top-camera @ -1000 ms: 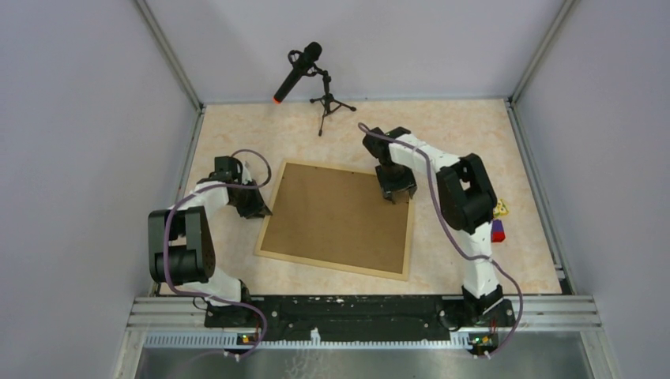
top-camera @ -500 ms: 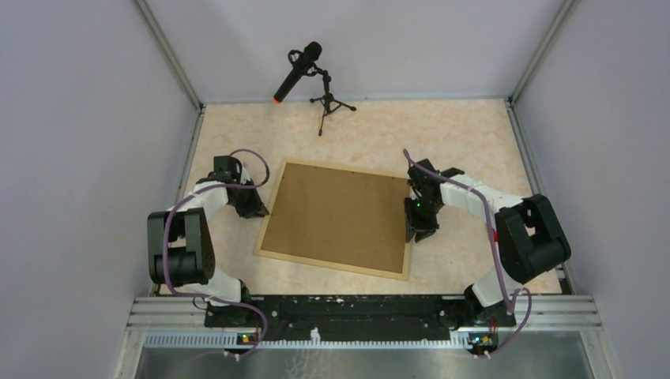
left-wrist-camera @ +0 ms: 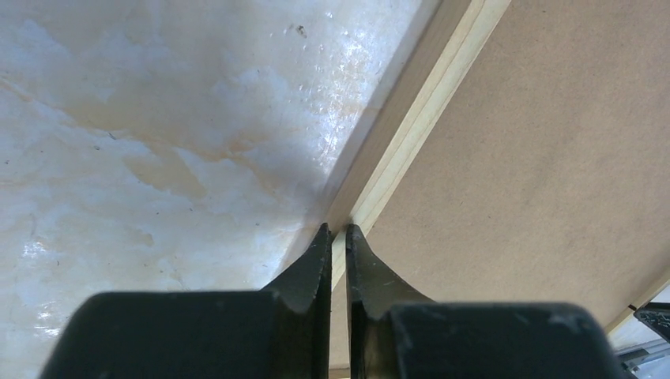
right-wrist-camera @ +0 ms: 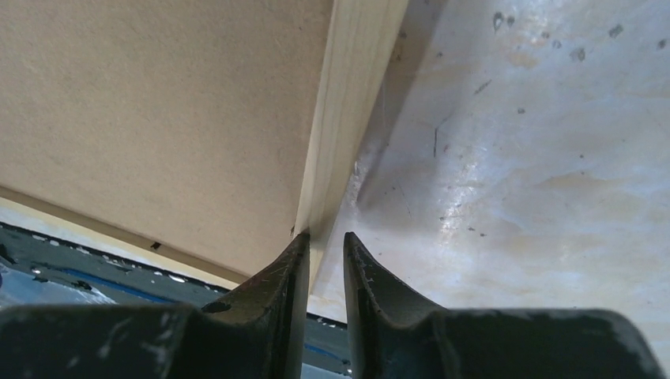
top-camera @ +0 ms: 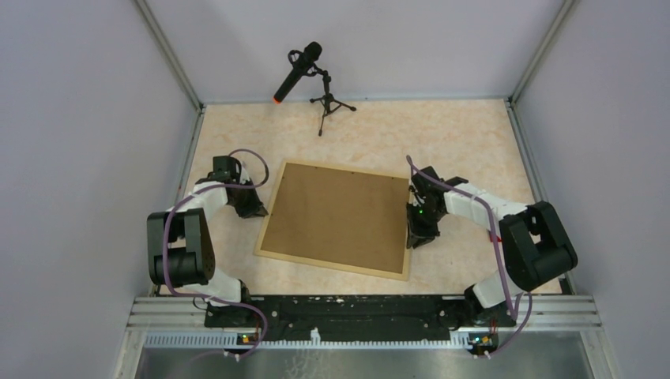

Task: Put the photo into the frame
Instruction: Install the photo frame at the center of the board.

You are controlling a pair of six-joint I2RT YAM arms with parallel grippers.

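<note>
The frame [top-camera: 332, 265], thin pale wood, lies flat mid-table with a brown backing board [top-camera: 340, 217] filling it. The photo is hidden. My left gripper [top-camera: 259, 212] is at the frame's left rail, about halfway along. In the left wrist view the left gripper [left-wrist-camera: 335, 229] is shut on that pale strip [left-wrist-camera: 411, 134], next to the board [left-wrist-camera: 537, 158]. My right gripper [top-camera: 415, 237] is low over the right rail. In the right wrist view the right gripper [right-wrist-camera: 325, 235] straddles the rail [right-wrist-camera: 348, 118], still narrowly open, with the left finger against the wood.
A microphone [top-camera: 299, 69] on a small tripod [top-camera: 325, 104] stands at the back of the table. Grey walls close in the left, right and back. The black mounting rail [top-camera: 348, 308] runs along the near edge.
My right arm swung from the frame's far right corner down to its right rail and narrowed its jaws. The left gripper stayed put and closed further on the left rail.
</note>
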